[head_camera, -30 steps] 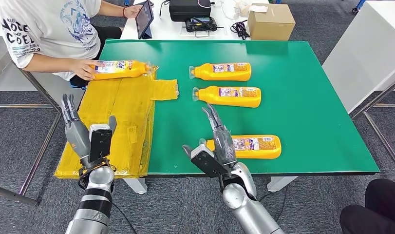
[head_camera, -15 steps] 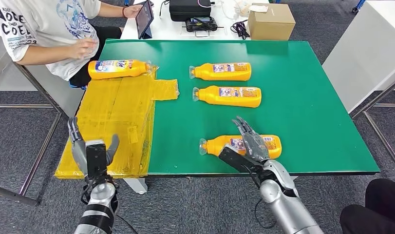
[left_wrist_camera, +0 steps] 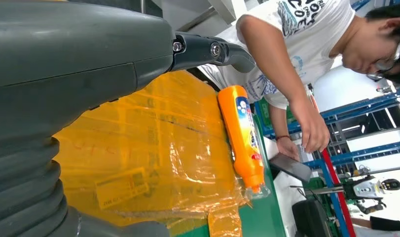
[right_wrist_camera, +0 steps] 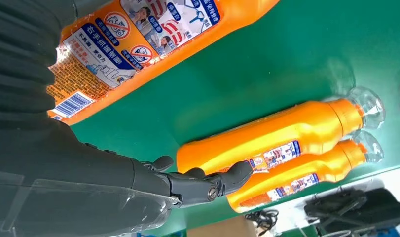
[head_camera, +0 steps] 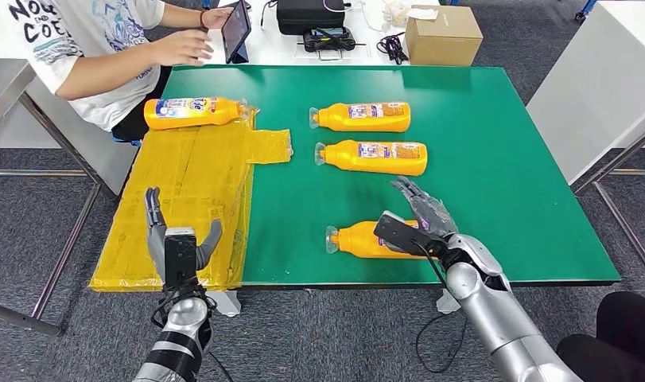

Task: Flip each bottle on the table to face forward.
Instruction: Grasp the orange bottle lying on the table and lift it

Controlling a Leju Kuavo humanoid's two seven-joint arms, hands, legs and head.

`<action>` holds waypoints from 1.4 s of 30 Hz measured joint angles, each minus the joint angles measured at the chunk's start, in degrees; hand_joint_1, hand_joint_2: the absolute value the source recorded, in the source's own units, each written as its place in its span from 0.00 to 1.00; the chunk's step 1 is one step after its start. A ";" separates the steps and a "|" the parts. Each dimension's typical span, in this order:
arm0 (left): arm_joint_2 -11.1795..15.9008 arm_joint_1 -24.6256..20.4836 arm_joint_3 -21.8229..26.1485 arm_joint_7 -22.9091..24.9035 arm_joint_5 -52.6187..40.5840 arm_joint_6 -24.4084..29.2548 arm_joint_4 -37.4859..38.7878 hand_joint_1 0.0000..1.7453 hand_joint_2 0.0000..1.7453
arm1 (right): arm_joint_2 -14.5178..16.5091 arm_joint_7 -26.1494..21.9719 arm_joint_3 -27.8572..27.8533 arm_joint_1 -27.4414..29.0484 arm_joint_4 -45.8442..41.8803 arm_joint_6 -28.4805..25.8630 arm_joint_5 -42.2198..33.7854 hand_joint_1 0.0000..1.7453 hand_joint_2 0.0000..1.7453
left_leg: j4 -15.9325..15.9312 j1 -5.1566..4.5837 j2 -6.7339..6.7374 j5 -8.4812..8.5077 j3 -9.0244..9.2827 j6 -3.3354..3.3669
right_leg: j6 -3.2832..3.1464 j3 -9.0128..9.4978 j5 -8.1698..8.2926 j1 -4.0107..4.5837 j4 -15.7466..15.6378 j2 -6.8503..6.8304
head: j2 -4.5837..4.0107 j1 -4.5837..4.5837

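Now right hand point(head_camera: 418, 221) w/ fingers spread over near bottle point(head_camera: 359, 239), not gripping; left hand point(head_camera: 176, 243) open. Bottle could roll off bench point(head_camera: 502, 159) edge.

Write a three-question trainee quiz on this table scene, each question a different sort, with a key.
1. True or false: the left robot hand holds a bottle.
2. Which bottle is the right robot hand over? A) the near bottle B) the bottle on the yellow sheet C) the far bottle
3. Fill in: counting the middle bottle, ___ orange bottles lie on the table.

Key: 1 false; 2 A; 3 four.
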 joint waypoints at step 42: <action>-0.03 -6.03 -12.45 0.00 4.78 -0.55 8.80 0.00 1.00 | -13.93 -8.83 12.74 -11.38 5.61 23.35 -29.61 0.00 1.00 | 0.04 -0.02 -0.07 -0.01 -0.05 0.02 | 0.05 -0.04 0.03 -0.01 -0.01 -0.06 | 0.00 -0.03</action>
